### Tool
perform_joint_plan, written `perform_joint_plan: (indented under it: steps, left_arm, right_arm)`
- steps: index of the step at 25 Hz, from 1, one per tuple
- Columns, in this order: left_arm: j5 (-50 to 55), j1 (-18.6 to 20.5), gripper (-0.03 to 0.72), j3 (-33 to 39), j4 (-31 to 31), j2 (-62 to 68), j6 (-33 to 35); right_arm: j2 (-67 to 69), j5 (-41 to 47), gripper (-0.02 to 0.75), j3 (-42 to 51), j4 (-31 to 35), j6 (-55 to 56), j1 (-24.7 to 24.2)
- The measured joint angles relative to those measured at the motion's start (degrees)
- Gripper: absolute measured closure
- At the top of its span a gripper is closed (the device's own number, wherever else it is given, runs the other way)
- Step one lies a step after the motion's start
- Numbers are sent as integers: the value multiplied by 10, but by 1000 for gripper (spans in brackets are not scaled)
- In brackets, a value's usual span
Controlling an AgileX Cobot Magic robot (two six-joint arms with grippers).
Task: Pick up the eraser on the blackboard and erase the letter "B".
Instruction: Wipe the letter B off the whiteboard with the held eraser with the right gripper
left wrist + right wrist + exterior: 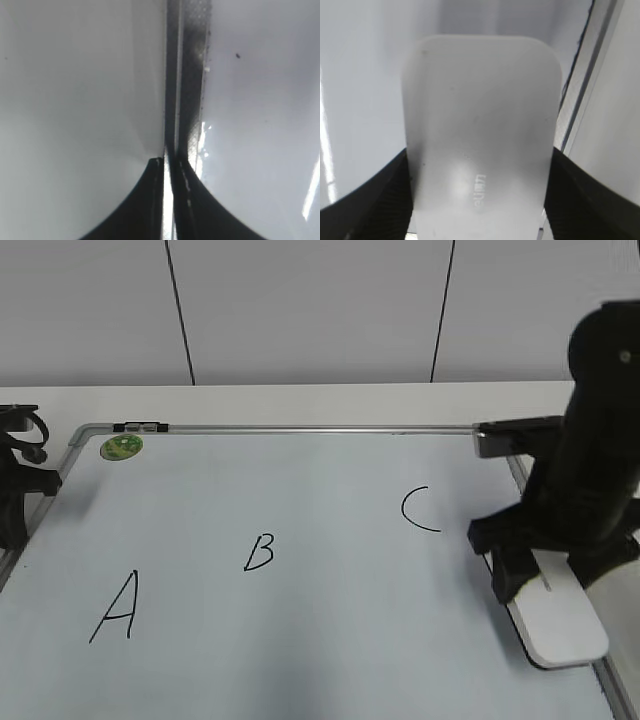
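The white eraser [560, 625] lies at the right edge of the blackboard [300, 640], close to its frame. My right gripper [545, 585] straddles the eraser's far end. In the right wrist view its fingers [477, 200] press both long sides of the eraser [480, 115], shut on it. The small black letter "B" [259, 552] is at the board's middle left, far from the eraser. My left gripper [18, 505] rests at the board's left edge. Its jaws [167, 162] are shut and empty over the frame [185, 75].
A larger black "A" [115, 607] is at the front left and a black "C" [418, 510] just left of the right arm. A round green sticker [121, 447] sits at the far left corner. The board's silver frame [575, 115] runs beside the eraser.
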Motion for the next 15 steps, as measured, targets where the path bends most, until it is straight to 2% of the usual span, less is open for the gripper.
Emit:
perform_joint_plan:
  steps: [7, 15]
  left_arm:
    - [0, 0, 669, 0, 0, 0, 0]
    - [0, 0, 669, 0, -2, 0, 0]
  right_arm:
    - [107, 86, 217, -175, -3, -9, 40]
    - [210, 97, 217, -325, -21, -12, 84]
